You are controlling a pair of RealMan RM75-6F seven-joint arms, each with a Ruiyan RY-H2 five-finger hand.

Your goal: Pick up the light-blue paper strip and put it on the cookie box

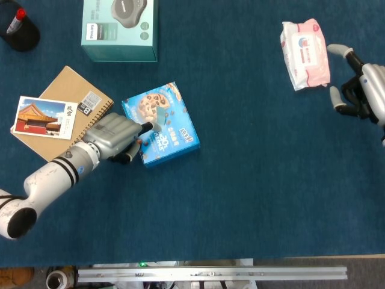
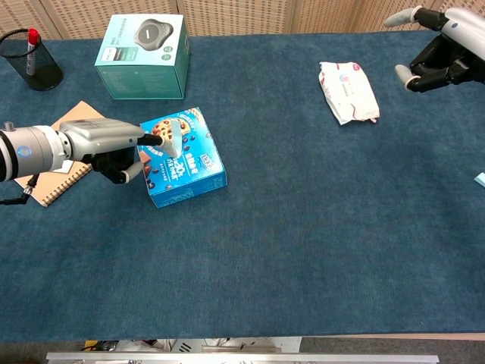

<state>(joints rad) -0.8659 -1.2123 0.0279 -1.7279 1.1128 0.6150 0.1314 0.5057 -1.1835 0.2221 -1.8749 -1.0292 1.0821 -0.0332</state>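
Note:
The blue cookie box lies left of centre on the blue cloth. My left hand reaches in from the left, its fingertips over the box's near-left part. Its fingers are apart, one fingertip at the small light-blue paper strip, which hangs just above or on the box top; I cannot tell whether it touches. My right hand hovers at the far right, beside the wipes pack, fingers apart and holding nothing.
A teal product box stands behind the cookie box. A brown notebook with a postcard lies under my left forearm. A black pen cup is far left, a pink wipes pack at the right.

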